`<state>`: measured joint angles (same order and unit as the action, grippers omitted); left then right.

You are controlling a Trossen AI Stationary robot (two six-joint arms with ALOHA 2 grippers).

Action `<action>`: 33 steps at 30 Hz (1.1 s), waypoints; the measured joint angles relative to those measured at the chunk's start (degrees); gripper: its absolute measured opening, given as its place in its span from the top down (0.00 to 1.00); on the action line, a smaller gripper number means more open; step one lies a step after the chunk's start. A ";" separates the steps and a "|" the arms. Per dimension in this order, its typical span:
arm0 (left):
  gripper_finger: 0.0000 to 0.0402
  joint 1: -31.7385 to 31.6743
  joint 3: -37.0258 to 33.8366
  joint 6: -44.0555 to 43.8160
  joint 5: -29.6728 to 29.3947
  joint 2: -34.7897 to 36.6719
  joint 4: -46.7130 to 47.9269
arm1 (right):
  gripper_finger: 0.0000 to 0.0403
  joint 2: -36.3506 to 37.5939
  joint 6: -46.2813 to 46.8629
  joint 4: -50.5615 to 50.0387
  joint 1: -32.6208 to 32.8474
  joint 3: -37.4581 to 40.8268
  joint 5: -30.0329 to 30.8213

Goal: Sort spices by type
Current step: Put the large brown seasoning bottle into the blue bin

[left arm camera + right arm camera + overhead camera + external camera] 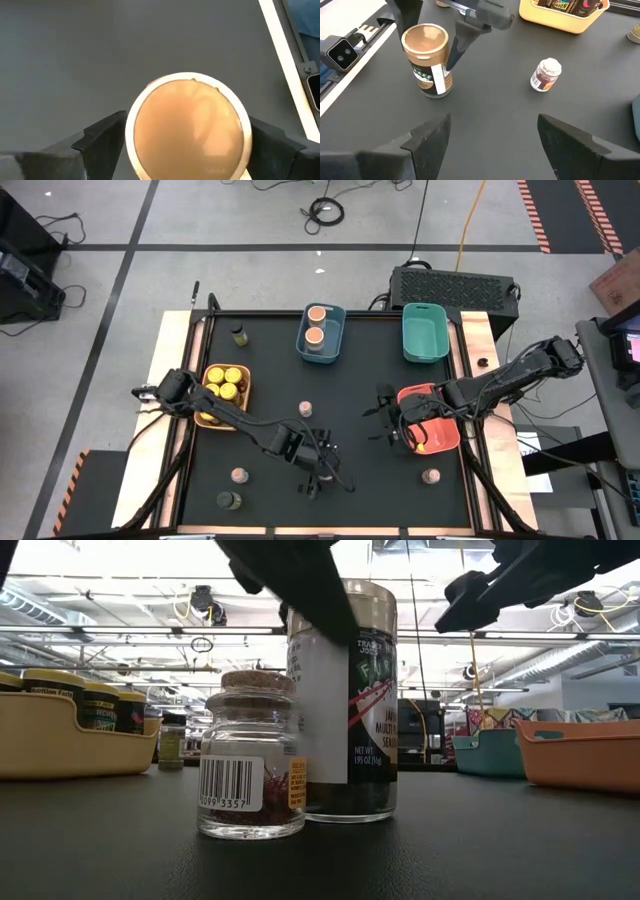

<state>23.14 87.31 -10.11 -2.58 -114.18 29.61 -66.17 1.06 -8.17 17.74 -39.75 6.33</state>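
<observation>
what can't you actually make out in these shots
- Tan-lidded jar, left wrist view: its sides and label are hidden under its own lid, so contact with the left gripper jaws is unclear.
- Same jar, low view: the arm in front covers part of its label.
- Yellow bin, high view: jar labels too small to read.
- Red bin, high view: the right arm hides part of its inside.

On the black table (270, 370), several yellow-lidded jars (224, 382) are held in a yellow bin (243, 393), two peach-topped jars (315, 325) in a blue bin (332, 313). The left gripper (318, 475) is lowered near the front edge; the right gripper (385, 420) is positioned beside a red bin (440, 435).
</observation>
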 joint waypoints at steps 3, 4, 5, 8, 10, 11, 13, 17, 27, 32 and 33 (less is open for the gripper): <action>0.14 -0.44 0.00 0.37 0.20 0.05 -0.90 | 0.27 0.00 0.00 -0.06 0.00 0.00 0.00; 0.14 -0.57 0.00 0.37 0.26 0.05 -0.85 | 0.27 0.00 0.00 -0.06 0.00 0.00 0.00; 0.14 -0.65 0.00 0.37 0.54 0.05 -0.85 | 0.27 0.00 0.01 -0.05 0.00 0.00 0.00; 0.14 -0.72 0.00 0.37 0.95 0.05 -0.70 | 0.27 0.00 0.02 -0.06 0.00 0.00 0.00; 0.14 -0.72 0.00 0.35 1.00 0.05 0.14 | 0.27 0.00 0.01 -0.06 0.00 0.00 0.00; 0.15 -0.70 0.00 0.37 1.00 0.05 0.28 | 0.27 0.00 0.02 -0.06 0.00 0.00 0.00; 0.17 -0.66 0.00 0.44 1.00 0.05 0.05 | 0.27 0.00 0.02 -0.06 0.00 0.00 0.00; 0.27 -0.68 0.00 0.54 1.02 0.05 0.30 | 0.27 0.00 0.02 -0.06 0.00 0.00 0.00; 0.31 -2.04 0.16 0.57 2.35 0.72 1.92 | 0.27 0.00 0.02 -0.04 0.00 0.00 0.04; 0.31 -4.34 2.58 2.10 -0.57 4.32 7.29 | 0.27 -0.02 -1.10 -2.64 0.00 0.00 3.44; 0.31 -5.12 2.98 2.83 -1.18 5.66 8.21 | 0.27 -0.02 -1.33 -3.25 -0.02 0.00 4.37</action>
<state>18.01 90.28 -7.27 -3.77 -108.52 37.83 -66.19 -0.27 -11.41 17.72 -39.75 10.70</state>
